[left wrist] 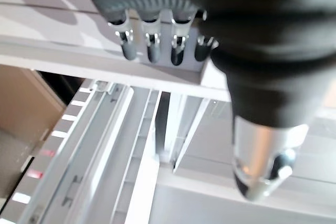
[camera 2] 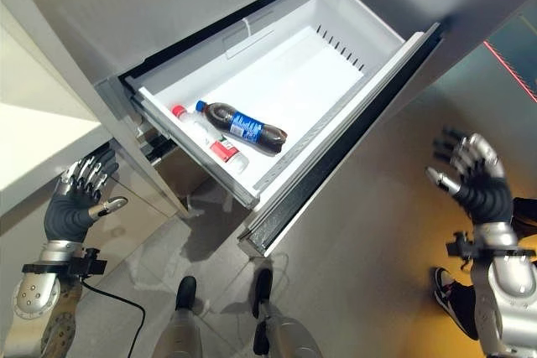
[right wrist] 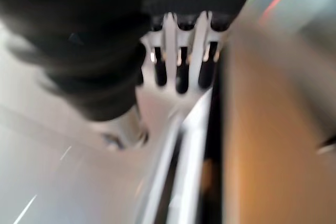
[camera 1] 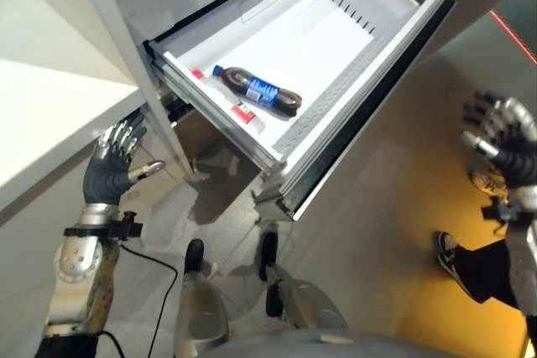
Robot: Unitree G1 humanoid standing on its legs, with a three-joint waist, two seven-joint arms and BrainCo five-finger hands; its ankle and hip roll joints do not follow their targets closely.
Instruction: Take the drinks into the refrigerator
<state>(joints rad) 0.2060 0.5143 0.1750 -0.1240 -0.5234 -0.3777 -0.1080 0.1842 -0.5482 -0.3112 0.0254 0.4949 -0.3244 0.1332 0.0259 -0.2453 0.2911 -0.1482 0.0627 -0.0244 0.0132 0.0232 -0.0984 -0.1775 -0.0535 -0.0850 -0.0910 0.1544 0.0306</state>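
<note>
Two drinks lie in the pulled-out white refrigerator drawer (camera 2: 352,64), both on their sides near its left end. One is a dark cola bottle (camera 2: 243,127) with a blue cap and a blue label, lying along the drawer's floor. Just beside it, nearer the drawer's left wall, lies a clear bottle (camera 2: 205,136) with a red cap and a red label; whether the two touch cannot be told. Most of the drawer's floor, toward the right, is bare white, and a row of small slots runs along the far right wall. A dark strip edges the drawer's front panel (camera 2: 336,157), which juts out over the grey floor (camera 2: 352,274).

Neither hand holds anything. At the left, the left hand (camera 2: 71,203) is raised below the pale cabinet wall (camera 2: 50,64) and well apart from the drawer, its fingers spread and relaxed, its thumb out to the side. On the opposite side the right hand (camera 2: 474,173) is up in the air beyond the drawer's front right corner, fingers splayed apart, touching nothing.

Near the lower right, a person's dark trouser leg and shoe (camera 1: 449,257) stand on an orange patch of floor (camera 1: 445,316).
</note>
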